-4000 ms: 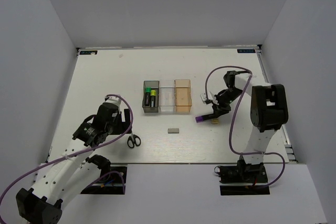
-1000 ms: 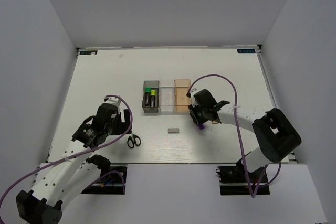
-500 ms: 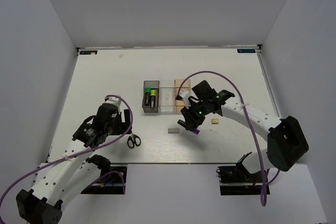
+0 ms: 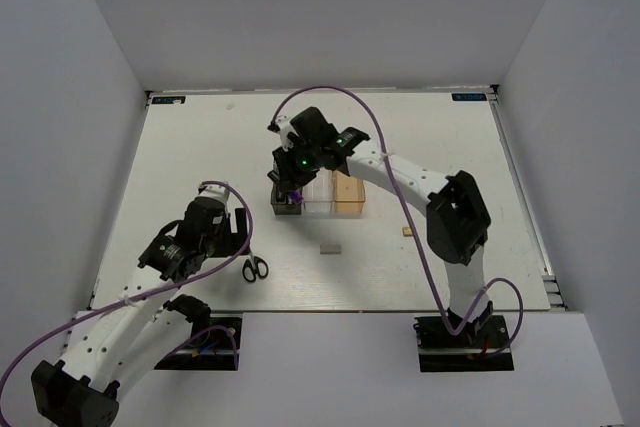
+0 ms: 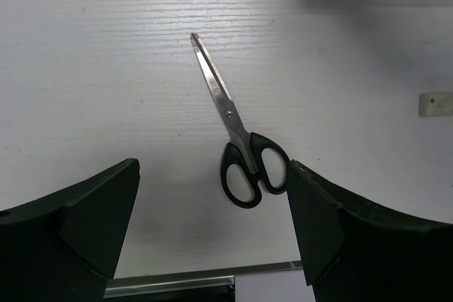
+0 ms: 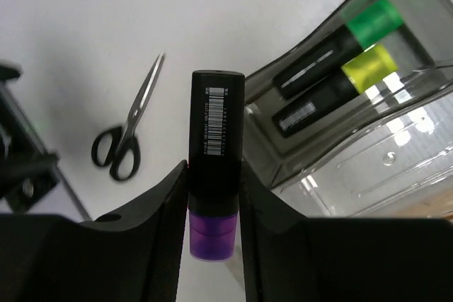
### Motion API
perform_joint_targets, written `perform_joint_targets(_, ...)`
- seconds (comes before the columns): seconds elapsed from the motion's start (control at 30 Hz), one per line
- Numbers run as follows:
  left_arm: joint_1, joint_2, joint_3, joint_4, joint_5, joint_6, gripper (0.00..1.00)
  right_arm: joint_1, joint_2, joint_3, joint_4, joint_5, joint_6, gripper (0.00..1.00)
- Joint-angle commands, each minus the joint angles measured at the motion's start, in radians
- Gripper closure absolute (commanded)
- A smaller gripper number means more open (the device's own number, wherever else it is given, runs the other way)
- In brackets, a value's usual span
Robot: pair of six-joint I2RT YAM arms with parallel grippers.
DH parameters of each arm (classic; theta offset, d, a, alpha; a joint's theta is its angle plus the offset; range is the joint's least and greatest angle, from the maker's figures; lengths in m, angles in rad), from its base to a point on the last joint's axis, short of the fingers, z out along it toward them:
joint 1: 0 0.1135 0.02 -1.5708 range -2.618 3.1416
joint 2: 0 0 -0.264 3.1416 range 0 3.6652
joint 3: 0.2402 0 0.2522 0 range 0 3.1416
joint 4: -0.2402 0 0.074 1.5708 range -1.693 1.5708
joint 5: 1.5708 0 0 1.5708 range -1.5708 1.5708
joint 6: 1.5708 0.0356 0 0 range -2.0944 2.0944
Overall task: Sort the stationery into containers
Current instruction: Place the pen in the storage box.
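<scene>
My right gripper [image 6: 212, 196] is shut on the purple highlighter [image 6: 216, 132], whose purple cap points back between the fingers. In the top view that gripper [image 4: 293, 187] hangs over the smoky dark grey bin [image 4: 287, 212]. Inside the bin [image 6: 311, 146] lie a green highlighter [image 6: 354, 33] and a yellow highlighter [image 6: 347, 76]. The clear bin [image 4: 318, 197] and the orange bin [image 4: 349, 197] stand to its right. Black-handled scissors [image 5: 237, 139] lie on the table just ahead of my open left gripper [image 5: 212, 175], which holds nothing.
A grey eraser block [image 4: 330, 248] lies in front of the bins. A tiny tan block [image 4: 408, 231] sits further right. The scissors [image 4: 255, 268] rest beside my left gripper [image 4: 238, 230]. White walls enclose the table on three sides.
My right arm has swung left and back from in front of the orange bin to above the dark grey bin, carrying the purple highlighter. The left arm has not moved.
</scene>
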Motion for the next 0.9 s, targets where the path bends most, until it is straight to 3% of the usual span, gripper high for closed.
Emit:
perform_joint_targets(0.0, 0.004, -0.022, -0.011, 0.012, -0.032, 0.007, 0.06, 0.01, 0.042, 0.085, 0.072, 0.223, 0.211, 1.0)
perform_joint_targets(0.2, 0.004, -0.022, -0.011, 0.016, -0.035, 0.009, 0.06, 0.021, 0.059, 0.053, 0.176, 0.503, 0.323, 1.0)
perform_joint_targets(0.43, 0.007, -0.019, -0.012, 0.019, -0.024, 0.006, 0.06, 0.023, 0.122, 0.084, 0.164, 0.495, 0.366, 0.98)
perform_joint_targets(0.57, 0.004, -0.019, -0.015, 0.022, -0.018, 0.004, 0.06, 0.021, 0.15, 0.087, 0.165, 0.445, 0.413, 0.86)
perform_joint_targets(0.6, 0.008, -0.022, -0.017, 0.022, -0.017, 0.006, 0.06, 0.02, 0.151, 0.087, 0.167, 0.442, 0.415, 0.73)
perform_joint_targets(0.67, 0.005, -0.016, -0.015, 0.024, -0.013, 0.006, 0.06, 0.02, 0.153, 0.082, 0.167, 0.424, 0.413, 0.64)
perform_joint_targets(0.73, 0.007, -0.016, -0.014, 0.025, -0.004, 0.007, 0.09, 0.018, 0.145, 0.075, 0.179, 0.393, 0.407, 0.47)
perform_joint_targets(0.83, 0.007, -0.011, -0.02, 0.038, 0.019, 0.007, 0.25, 0.018, 0.122, 0.058, 0.182, 0.369, 0.393, 0.44)
perform_joint_targets(0.87, 0.005, -0.005, -0.021, 0.042, 0.025, 0.006, 0.47, 0.017, 0.11, 0.053, 0.185, 0.361, 0.389, 0.44)
